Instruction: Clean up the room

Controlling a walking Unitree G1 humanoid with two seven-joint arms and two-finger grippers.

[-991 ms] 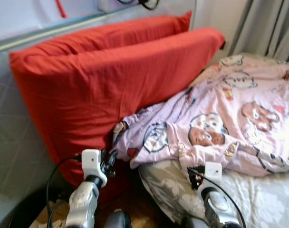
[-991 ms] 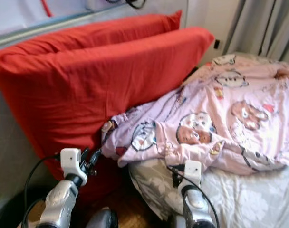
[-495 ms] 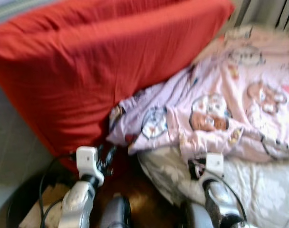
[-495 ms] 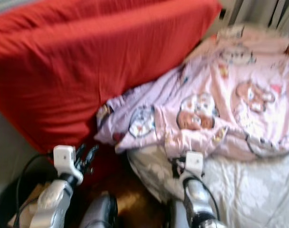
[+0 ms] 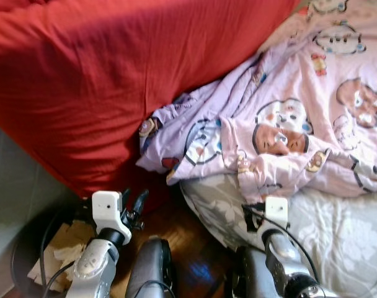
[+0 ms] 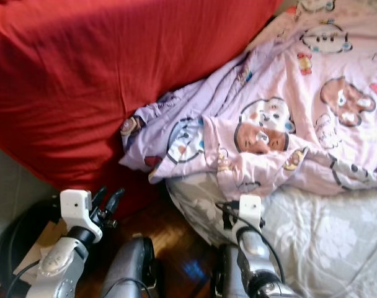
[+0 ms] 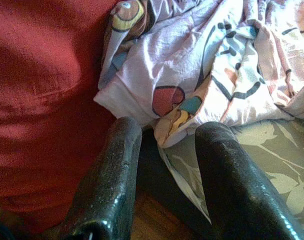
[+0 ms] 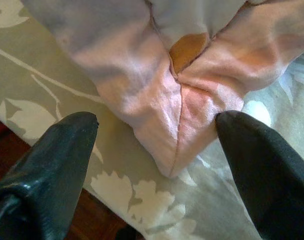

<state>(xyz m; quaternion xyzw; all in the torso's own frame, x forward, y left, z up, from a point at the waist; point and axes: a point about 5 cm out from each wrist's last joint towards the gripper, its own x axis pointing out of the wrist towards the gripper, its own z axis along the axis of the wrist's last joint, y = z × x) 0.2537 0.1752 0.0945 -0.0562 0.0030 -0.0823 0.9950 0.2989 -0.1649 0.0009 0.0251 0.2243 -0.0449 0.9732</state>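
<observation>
Bed (image 5: 337,248) with floral sheet is unmade, pink cartoon blanket (image 5: 281,130) crumpled at its edge against the red cushion (image 5: 114,81), so tidying looks barely begun; right claw (image 8: 157,150) spread just before a blanket fold, left claw (image 7: 164,165) spread near the blanket's corner, both empty.

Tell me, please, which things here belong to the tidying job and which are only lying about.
For the job:
- crumpled blanket
- red cushion
- left gripper, open
- right gripper, open

Lying about:
- floral sheet
- paper scraps in the black bin
</observation>
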